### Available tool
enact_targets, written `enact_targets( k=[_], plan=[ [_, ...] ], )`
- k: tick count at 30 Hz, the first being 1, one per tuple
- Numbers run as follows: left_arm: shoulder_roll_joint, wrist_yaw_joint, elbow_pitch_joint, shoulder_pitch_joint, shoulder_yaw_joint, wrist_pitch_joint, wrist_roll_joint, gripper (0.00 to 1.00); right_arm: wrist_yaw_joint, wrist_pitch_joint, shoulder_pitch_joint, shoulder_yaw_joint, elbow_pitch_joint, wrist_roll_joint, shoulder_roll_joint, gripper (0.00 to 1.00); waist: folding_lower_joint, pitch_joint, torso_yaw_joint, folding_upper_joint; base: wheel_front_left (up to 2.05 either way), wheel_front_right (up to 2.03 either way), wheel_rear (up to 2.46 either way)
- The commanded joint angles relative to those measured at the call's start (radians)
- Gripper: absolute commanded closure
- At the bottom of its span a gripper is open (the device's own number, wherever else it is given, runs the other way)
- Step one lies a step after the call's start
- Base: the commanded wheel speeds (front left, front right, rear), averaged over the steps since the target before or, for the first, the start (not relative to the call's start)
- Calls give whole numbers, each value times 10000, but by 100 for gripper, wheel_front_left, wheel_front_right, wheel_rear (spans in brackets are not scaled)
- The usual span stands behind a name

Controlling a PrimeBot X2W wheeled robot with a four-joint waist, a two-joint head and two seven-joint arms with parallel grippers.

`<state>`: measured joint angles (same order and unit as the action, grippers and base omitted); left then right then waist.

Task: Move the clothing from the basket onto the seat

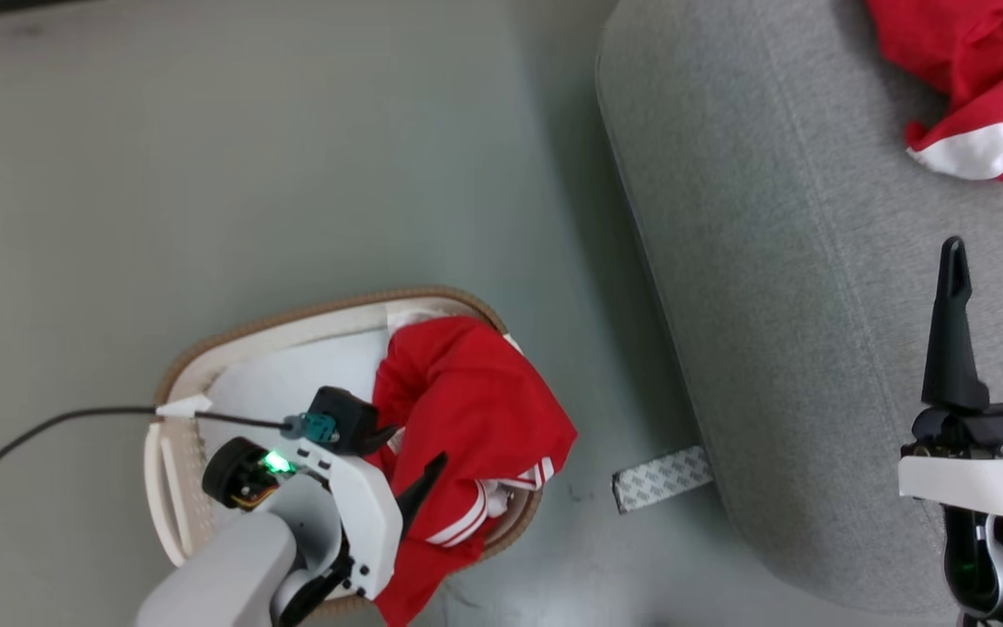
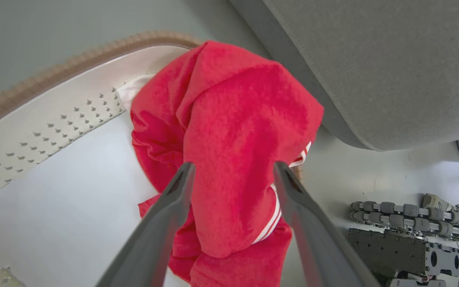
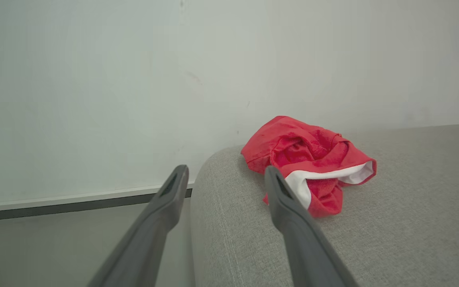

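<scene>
Grey-green floor [image 1: 292, 174] carries the basket [image 1: 292, 324] at 7 o'clock in the head view, with the seat [image 1: 771, 261] at 3 o'clock. Red clothing [image 1: 475, 392] is heaped against the basket's 3 o'clock side, spilling over the rim. Over it the left gripper [image 1: 419, 444] hangs wide open, holding nothing. The right gripper [image 1: 993, 248] is open and empty above the seat, where a second garment [image 1: 972, 70] lies at 1 o'clock. Best, I judge, to sink lower, pinch a thick ridge and stay clear of the rim. The heap's long axis runs 12 to 6 o'clock, striped hem toward 6.
</scene>
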<state>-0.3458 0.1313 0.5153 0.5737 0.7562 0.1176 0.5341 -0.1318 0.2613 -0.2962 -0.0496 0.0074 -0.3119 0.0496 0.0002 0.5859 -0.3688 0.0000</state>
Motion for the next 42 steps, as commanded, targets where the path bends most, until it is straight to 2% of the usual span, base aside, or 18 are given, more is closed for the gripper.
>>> enact_targets(
  k=[1, 9, 17, 26, 27, 28, 29, 42],
  plan=[
    [-102, -10, 124, 245, 154, 99, 283, 0, 22, 33, -162, -41, -88, -77, -3, 0, -2, 379, -58, 0, 0, 0, 0],
    [-426, -8, 817, 1245, 1489, 656, 1214, 0, 22, 34, -424, -122, -427, -228, -4, 0, -2, 1392, -347, 0, 0, 0, 0],
    [-639, -10, 1550, 2295, 2525, 861, 1498, 0, 22, 34, -504, 63, -604, -555, -6, 0, -2, 2221, -772, 0, 0, 0, 0],
    [-468, -8, 2153, 3204, 3562, 1006, 2027, 0, 22, 34, -463, 248, -517, -915, -5, 0, -2, 2669, -1018, 0, 0, 0, 0],
    [-444, -8, 2171, 3282, 3724, 1015, 2112, 31, 22, 34, -454, 259, -515, -931, -6, 0, -2, 2687, -1016, 0, 0, 0, 0],
    [-424, -8, 2177, 3355, 3885, 1033, 2180, 93, 22, 34, -456, 258, -503, -945, -5, 0, -2, 2703, -1012, 0, 0, 0, 0],
    [-423, -8, 2201, 3425, 4004, 1022, 2267, 100, 22, 34, -464, 256, -494, -939, -5, 0, -2, 2715, -1007, 0, 0, 0, 0],
    [-486, -9, 2466, 3768, 4861, 5, 3196, 100, 22, 34, -720, 268, -184, -806, -5, 0, -2, 2259, -974, 0, 0, 0, 0]
  ],
)
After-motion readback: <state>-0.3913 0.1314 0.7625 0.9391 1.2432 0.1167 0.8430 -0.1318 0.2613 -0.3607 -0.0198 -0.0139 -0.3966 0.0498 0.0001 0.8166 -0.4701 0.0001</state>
